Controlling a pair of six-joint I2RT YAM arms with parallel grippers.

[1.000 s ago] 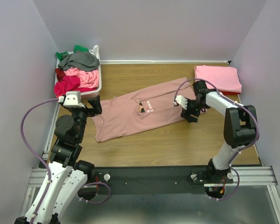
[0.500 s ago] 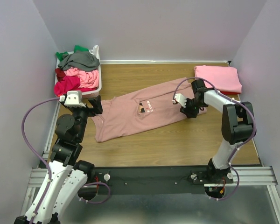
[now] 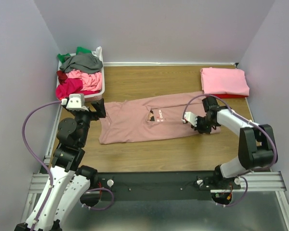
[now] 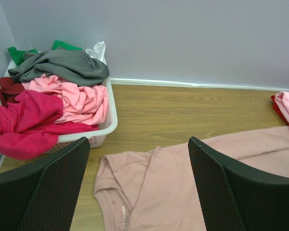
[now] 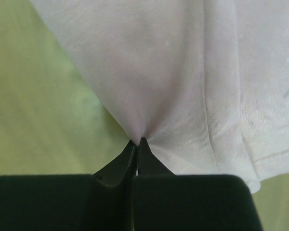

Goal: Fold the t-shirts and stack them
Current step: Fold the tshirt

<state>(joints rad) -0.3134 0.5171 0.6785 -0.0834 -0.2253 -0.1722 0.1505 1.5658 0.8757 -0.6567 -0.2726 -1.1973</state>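
Note:
A dusty-pink t-shirt (image 3: 144, 120) lies spread across the middle of the table, print facing up, collar toward the left. My right gripper (image 3: 205, 125) is at its right end, shut on a pinch of the cloth; in the right wrist view the fingertips (image 5: 137, 142) meet on a puckered fold of the pink fabric (image 5: 183, 72). My left gripper (image 3: 99, 109) hovers open over the collar end. In the left wrist view its mesh fingers (image 4: 53, 187) stand wide apart with the collar and sleeve (image 4: 130, 183) between and below them, not touched.
A white basket (image 3: 102, 89) at the back left holds a heap of grey, green, pink and red tees (image 3: 79, 72). A folded bright pink tee (image 3: 225, 81) lies on a red one at the back right. Walls close in the table on three sides.
The right gripper has shut on the shirt's right end and drawn it toward the near right, so the shirt lies straighter across the table. The left arm has stayed put.

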